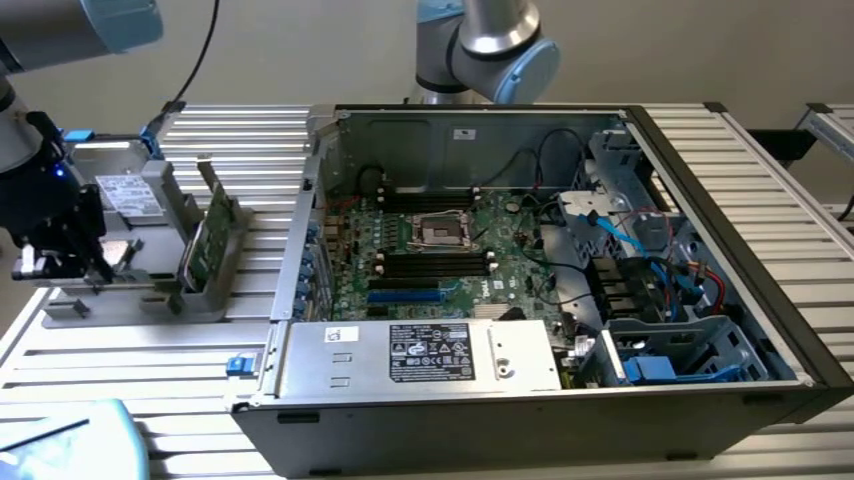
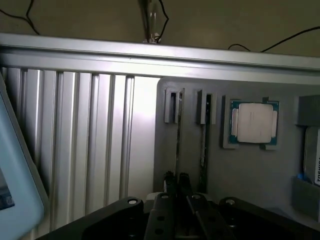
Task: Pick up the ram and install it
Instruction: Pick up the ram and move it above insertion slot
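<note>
Pincer (image 1: 64,270) (image 2: 177,181) low over grey holder (image 1: 134,300) on worktop (image 1: 134,360), at exterior view's left of open computer case (image 1: 534,420). Fingertips nearly closed, pinching middle of ram (image 2: 177,145). Ram is on edge, lifted out of holder slot. Second slim strip (image 2: 202,150) in next slot, just beside it. Processor chip (image 2: 252,121) lies flat in pocket beyond. Larger green card (image 1: 203,235) upright at holder's case side.
</note>
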`<state>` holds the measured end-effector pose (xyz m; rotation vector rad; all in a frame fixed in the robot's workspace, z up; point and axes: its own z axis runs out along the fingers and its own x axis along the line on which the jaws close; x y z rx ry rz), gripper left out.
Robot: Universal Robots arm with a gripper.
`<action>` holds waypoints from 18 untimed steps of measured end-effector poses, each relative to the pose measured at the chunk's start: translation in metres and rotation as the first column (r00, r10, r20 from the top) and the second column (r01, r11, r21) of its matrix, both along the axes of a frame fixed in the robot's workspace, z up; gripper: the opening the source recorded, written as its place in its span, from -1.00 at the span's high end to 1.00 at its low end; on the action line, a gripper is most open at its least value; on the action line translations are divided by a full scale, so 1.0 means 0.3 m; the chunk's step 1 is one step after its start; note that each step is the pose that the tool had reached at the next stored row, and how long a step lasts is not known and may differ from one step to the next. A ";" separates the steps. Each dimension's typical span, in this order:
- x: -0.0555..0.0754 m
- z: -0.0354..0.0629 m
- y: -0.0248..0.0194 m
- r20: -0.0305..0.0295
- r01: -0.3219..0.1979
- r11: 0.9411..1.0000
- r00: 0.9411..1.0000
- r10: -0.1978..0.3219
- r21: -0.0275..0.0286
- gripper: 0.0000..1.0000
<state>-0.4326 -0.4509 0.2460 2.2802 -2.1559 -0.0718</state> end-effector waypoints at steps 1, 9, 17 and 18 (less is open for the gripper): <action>0.001 0.014 0.000 0.000 0.000 1.000 1.000 0.000 0.000 0.72; 0.023 0.125 -0.001 -0.004 0.000 1.000 1.000 0.000 0.002 0.72; 0.095 0.227 -0.013 -0.011 0.000 1.000 1.000 0.000 0.011 0.72; 0.104 0.239 -0.015 -0.012 0.000 1.000 1.000 0.000 0.012 0.72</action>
